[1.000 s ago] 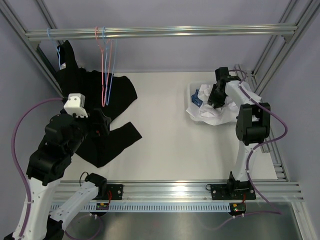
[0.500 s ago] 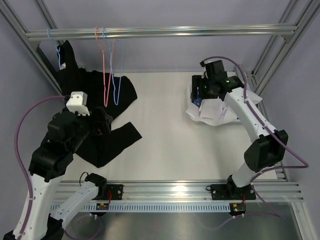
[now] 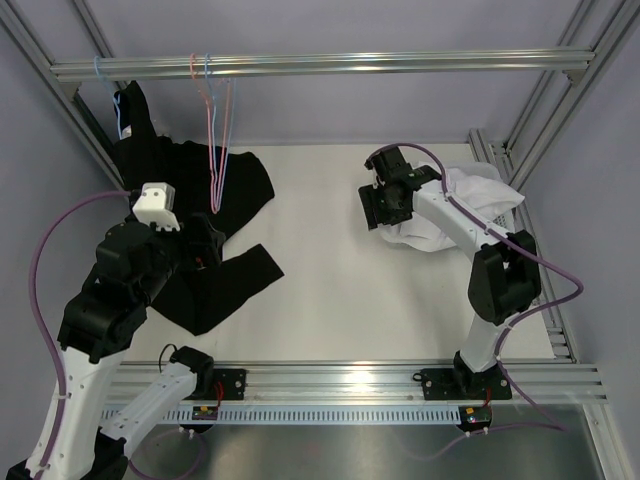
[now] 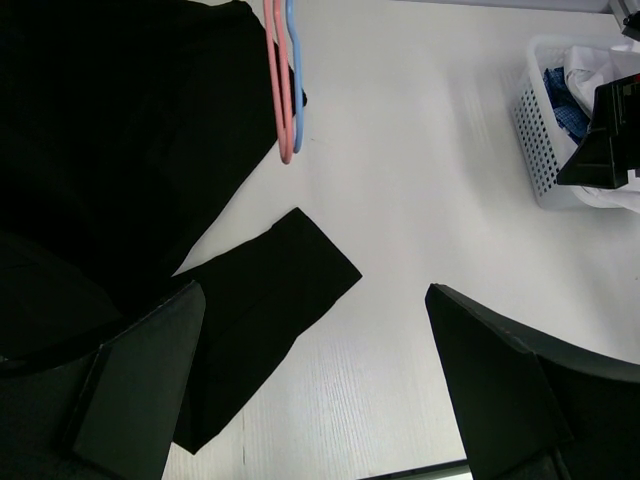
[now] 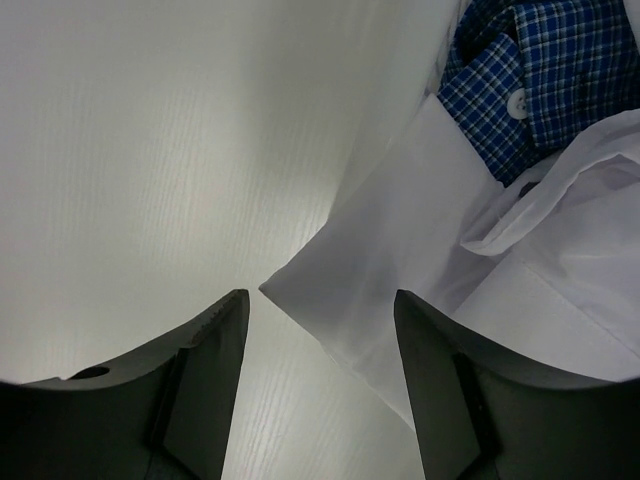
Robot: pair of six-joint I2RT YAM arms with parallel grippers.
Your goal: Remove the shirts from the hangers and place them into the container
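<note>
Black shirt (image 3: 215, 185) lies crumpled on table's left; L gripper (image 4: 315, 295) spread wide above its sleeve, empty. White shirt (image 3: 470, 195) drapes over container (image 4: 535, 130) far right, w/ blue check shirt (image 5: 540, 80) inside. R gripper (image 5: 320, 300) is released beside it.

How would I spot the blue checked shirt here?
Look to the white mesh basket at the far right of the table. The blue checked shirt lies inside it, partly covered by the white shirt; it is the only patterned fabric in view.
</note>
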